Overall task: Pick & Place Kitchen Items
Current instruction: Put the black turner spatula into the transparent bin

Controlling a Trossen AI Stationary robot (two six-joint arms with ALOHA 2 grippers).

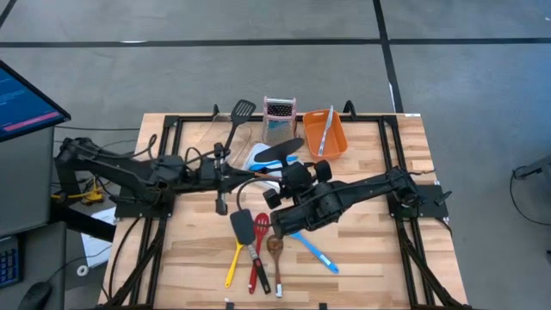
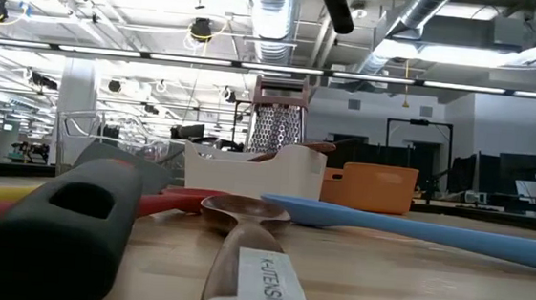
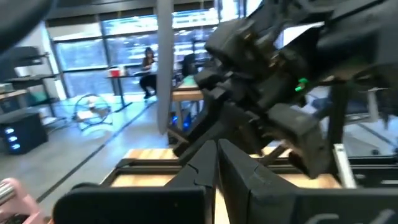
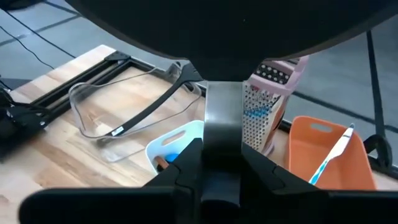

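Carrying a black spatula [image 1: 284,151] in the clenched right gripper [image 1: 288,170] above the white tub [image 1: 256,156].
Next, hand it over to the left gripper; left gripper [image 1: 225,179], apparently closed empty, moves in while utensils remain on the counter [image 1: 370,258].

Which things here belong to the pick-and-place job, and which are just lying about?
Job: black spatula in the right gripper, slotted turner, blue spoon, wooden spoon, red spatula, yellow-handled spatula.
Lying about: grater, orange tub, white tub, clear tub. Left gripper is moving, left of centre.
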